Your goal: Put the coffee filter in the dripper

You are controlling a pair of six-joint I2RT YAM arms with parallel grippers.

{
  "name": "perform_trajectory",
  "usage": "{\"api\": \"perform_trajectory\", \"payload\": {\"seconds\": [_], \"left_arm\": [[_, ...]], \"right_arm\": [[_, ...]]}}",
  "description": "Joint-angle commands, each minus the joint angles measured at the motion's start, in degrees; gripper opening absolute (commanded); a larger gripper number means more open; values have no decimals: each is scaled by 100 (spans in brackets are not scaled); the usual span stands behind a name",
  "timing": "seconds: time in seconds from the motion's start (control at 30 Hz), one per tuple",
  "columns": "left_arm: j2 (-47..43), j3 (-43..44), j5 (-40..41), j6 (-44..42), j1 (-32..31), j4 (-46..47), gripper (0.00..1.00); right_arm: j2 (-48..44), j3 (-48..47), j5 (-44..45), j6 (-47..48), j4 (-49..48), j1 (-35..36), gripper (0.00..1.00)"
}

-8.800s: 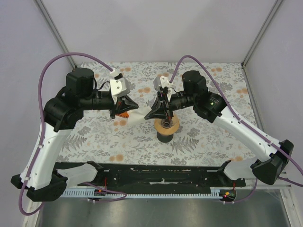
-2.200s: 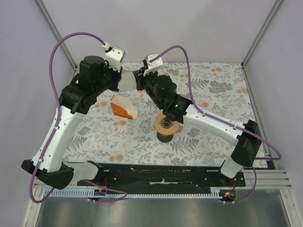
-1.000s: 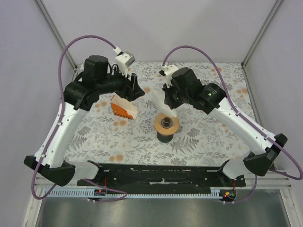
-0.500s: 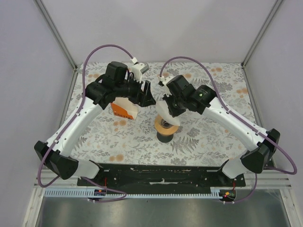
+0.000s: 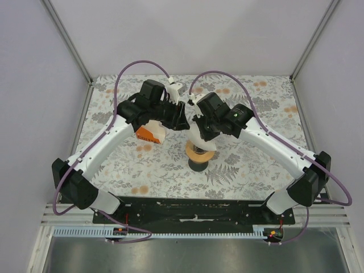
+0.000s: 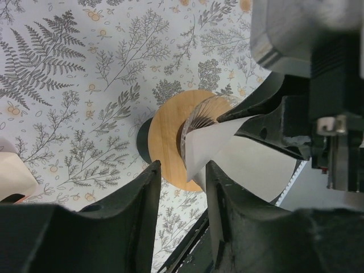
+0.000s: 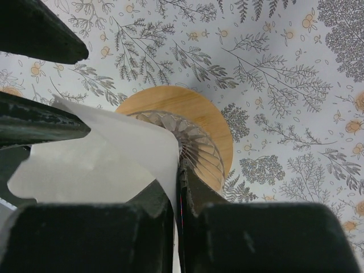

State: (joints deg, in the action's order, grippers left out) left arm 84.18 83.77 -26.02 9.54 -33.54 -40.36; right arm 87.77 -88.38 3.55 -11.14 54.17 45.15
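The coffee filter (image 5: 194, 135), a thin white paper cone, hangs tilted just above the dripper (image 5: 203, 155), which has a tan-orange rim and a black base. My right gripper (image 5: 197, 132) is shut on the filter's edge (image 7: 96, 159), right over the dripper's ribbed bowl (image 7: 196, 142). My left gripper (image 6: 183, 166) is open. Its fingers (image 6: 142, 216) stand on either side of the filter's pointed corner (image 6: 205, 145) without pinching it. From the right wrist view, the left gripper's dark fingers (image 7: 40, 122) sit against the filter's upper left side.
An orange and white pack (image 5: 149, 134) lies on the floral table (image 5: 256, 153) just left of the dripper, partly under the left arm. Both arms crowd the table's middle. Metal frame posts stand at the back corners.
The left arm swung right to the filter and its jaws widened. The right gripper carried the filter down and right, closer over the dripper.
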Motion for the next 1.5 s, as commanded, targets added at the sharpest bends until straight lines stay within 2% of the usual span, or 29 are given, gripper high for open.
{"api": "perform_trajectory", "payload": {"seconds": [0.0, 0.13, 0.4, 0.5, 0.7, 0.77, 0.93, 1.03, 1.23, 1.47], "left_arm": [[-42, -71, -26, 57, -65, 336, 38], [-69, -159, -35, 39, -48, 318, 22], [-77, -159, -52, 22, -65, 292, 2], [-86, -185, -17, 4, -56, 292, 2], [-104, -185, 27, -14, -56, 292, 2], [-95, -168, 1, -5, -56, 292, 2], [-77, -141, 18, 4, -56, 309, 2], [-77, -132, 27, 21, -65, 318, 2], [-86, -1, 18, 74, -56, 353, 4], [-253, -27, -34, 285, 58, 318, 25]], "right_arm": [[13, 101, -83, 24, -363, 21, 16], [-67, 110, -83, 94, -478, -23, 32], [-356, -232, -171, 550, -557, -23, 50], [-418, -285, -136, 735, -531, -41, 58], [-594, -610, 31, 1008, -425, -41, 61], [-664, -654, 40, 1061, -425, -41, 57], [-673, -365, -802, 1404, -443, -15, 25], [-700, 13, -970, 1351, -521, 3, 12], [-603, 488, -883, 1158, -662, 3, 1], [-269, 611, -786, 833, -829, 12, 0]]}}
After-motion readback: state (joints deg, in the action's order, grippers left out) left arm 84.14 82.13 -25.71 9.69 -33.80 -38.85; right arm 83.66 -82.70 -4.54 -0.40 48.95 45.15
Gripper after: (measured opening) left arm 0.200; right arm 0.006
